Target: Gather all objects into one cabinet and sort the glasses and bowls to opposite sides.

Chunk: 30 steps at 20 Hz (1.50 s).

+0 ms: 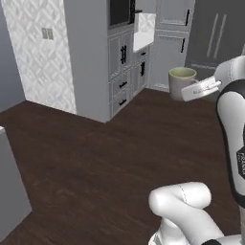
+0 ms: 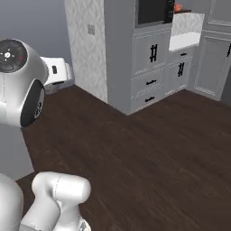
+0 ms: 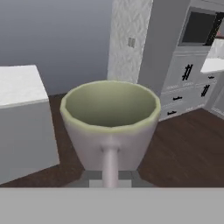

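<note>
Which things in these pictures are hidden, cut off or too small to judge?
- Fingers: in the hand view the grey mug covers them, so the grip itself is not visible.
- Gripper: left base view shows it at the mug's side; the contact is too small to read.
- Orange object: right base view, far and tiny, partly behind the cabinet edge; its kind is unclear.
- Mug bottom: hand view, facing away from the camera.

The grey mug with olive-green rim (image 1: 182,82) sits upright at the gripper (image 1: 187,92) (handle toward it), above the dark wooden floor (image 1: 95,162), before the grey panelled cabinet with black bar handles (image 1: 122,72).
</note>
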Available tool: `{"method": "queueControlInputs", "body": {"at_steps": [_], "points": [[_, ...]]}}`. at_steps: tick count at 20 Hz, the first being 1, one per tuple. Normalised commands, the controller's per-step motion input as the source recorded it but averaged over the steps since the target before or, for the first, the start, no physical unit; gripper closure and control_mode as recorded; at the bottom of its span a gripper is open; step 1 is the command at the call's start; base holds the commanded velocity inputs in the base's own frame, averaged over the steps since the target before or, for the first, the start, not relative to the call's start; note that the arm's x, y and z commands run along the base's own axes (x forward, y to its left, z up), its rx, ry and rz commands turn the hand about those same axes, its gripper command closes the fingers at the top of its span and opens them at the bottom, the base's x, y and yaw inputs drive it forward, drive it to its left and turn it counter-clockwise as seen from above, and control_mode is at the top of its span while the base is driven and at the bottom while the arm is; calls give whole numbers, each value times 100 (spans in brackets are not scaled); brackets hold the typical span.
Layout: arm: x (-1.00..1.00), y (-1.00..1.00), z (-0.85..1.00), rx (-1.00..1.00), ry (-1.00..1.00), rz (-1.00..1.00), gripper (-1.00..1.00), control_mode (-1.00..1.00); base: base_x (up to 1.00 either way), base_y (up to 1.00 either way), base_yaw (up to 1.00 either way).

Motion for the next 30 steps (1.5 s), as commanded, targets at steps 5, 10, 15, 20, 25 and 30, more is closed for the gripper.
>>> {"method": "queueControlInputs", "body": {"at_steps": [5,10,15,20,25,30], "points": [[0,0,0,0,0,0,100,100,-8,-78,-68],[0,0,0,0,0,0,100,100,20,-14,-51],[0,0,0,0,0,0,100,100,100,65,-11],[0,0,0,0,0,0,100,100,100,64,-3],[0,0,0,0,0,0,100,100,100,17,-5],[0,0,0,0,0,0,100,100,100,0,5]]}}
